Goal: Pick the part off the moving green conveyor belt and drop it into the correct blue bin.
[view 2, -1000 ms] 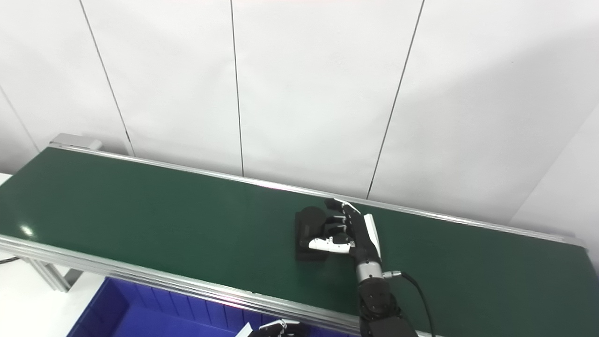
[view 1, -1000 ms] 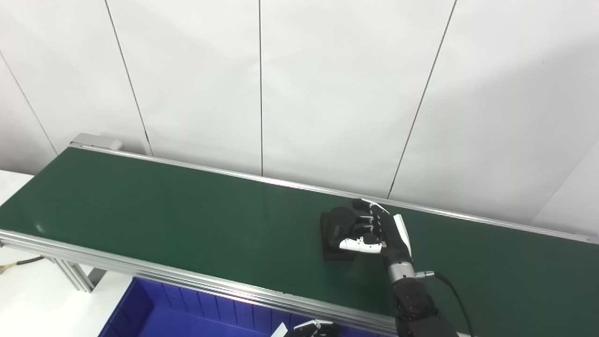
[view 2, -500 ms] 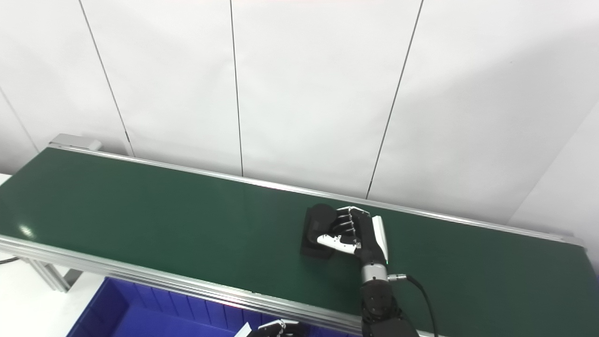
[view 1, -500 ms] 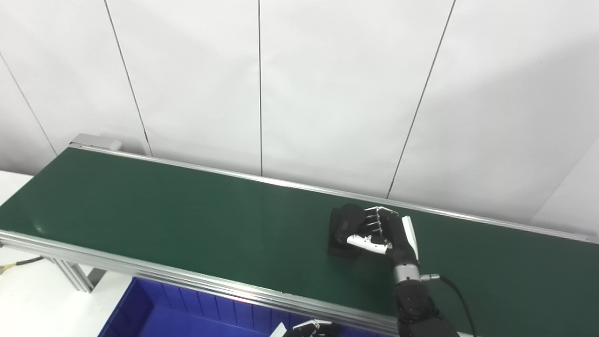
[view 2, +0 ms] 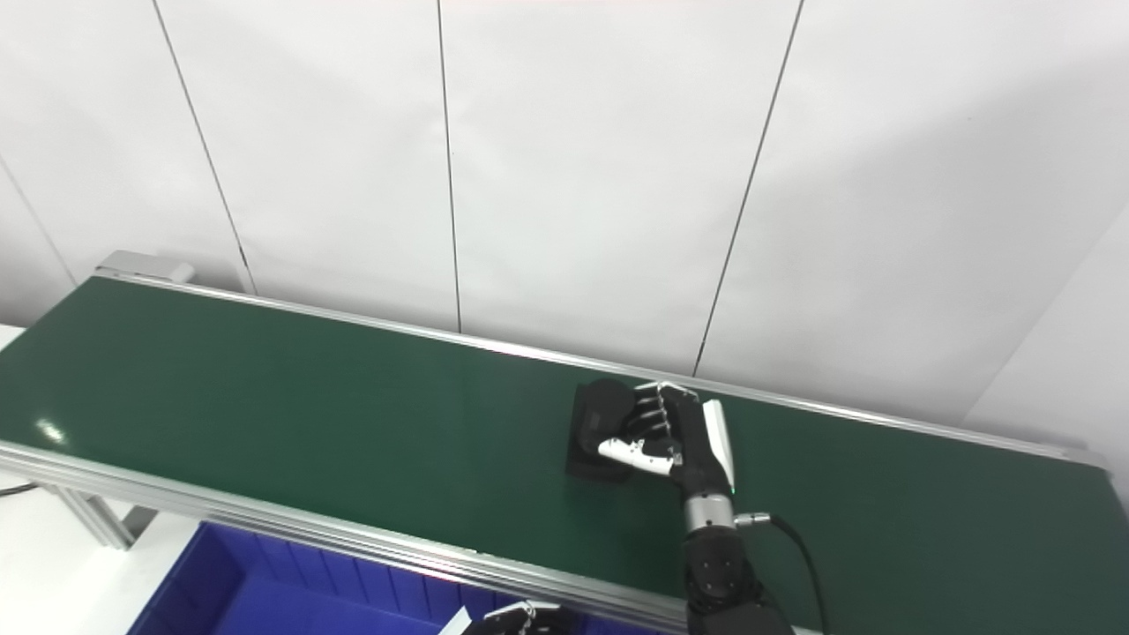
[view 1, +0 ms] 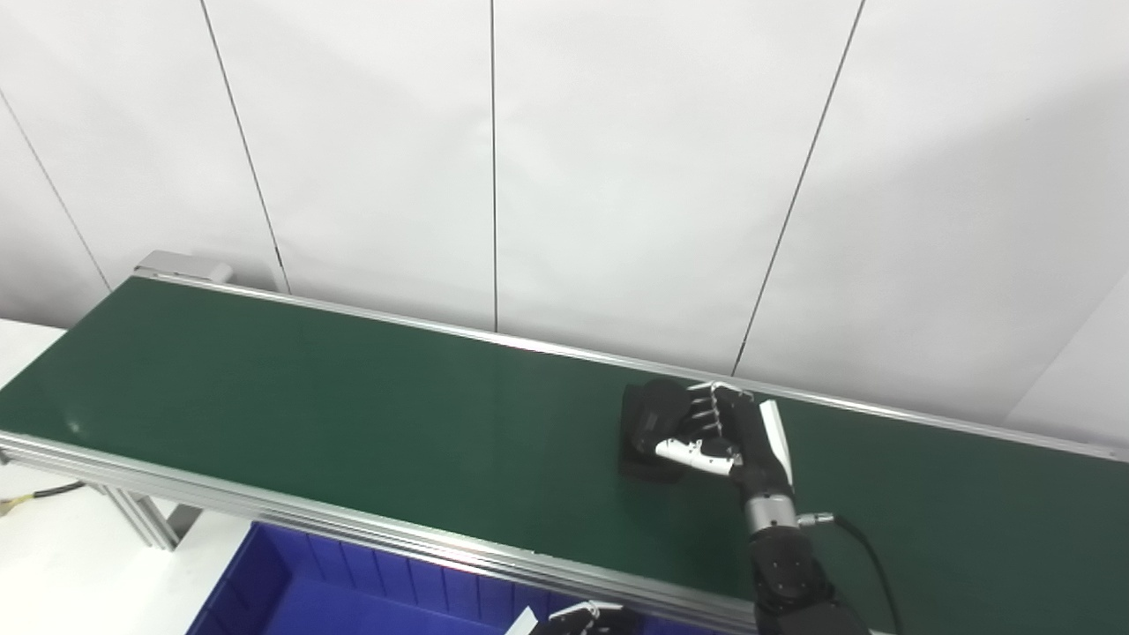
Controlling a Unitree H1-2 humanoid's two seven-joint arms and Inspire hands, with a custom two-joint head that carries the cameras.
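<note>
— Starting with the left eye view, what is seen on the long dark green conveyor belt with aluminium side rails (view 1: 353,423)?

— A flat black rectangular part with a rounded raised top (view 1: 651,423) is seen against the belt, right of its middle and nearer the far rail. The right hand (view 1: 732,432), black with a white thumb and white side panel, is laid against the part from its right side. Its fingers (view 1: 706,414) are curled over the part's upper right portion, and the white thumb is pressed along its near edge, so the part is clasped. Whether the part is lifted off the belt cannot be told.

— And below the belt?

— A blue plastic bin (view 1: 265,573) is seen under the near rail, at the bottom left. Only the top of the left hand (view 1: 578,619) is shown at the bottom edge; how far it is open cannot be told.

— What is added by the right eye view?

— The same grasp is shown: the fingers (view 2: 654,414) are wrapped over the part (view 2: 600,422), with the thumb below. The bin (view 2: 203,578) and a sliver of the left hand (view 2: 512,619) are again cut by the bottom edge. White wall panels (view 2: 573,176) with thin dark seams are seen behind the belt.
</note>
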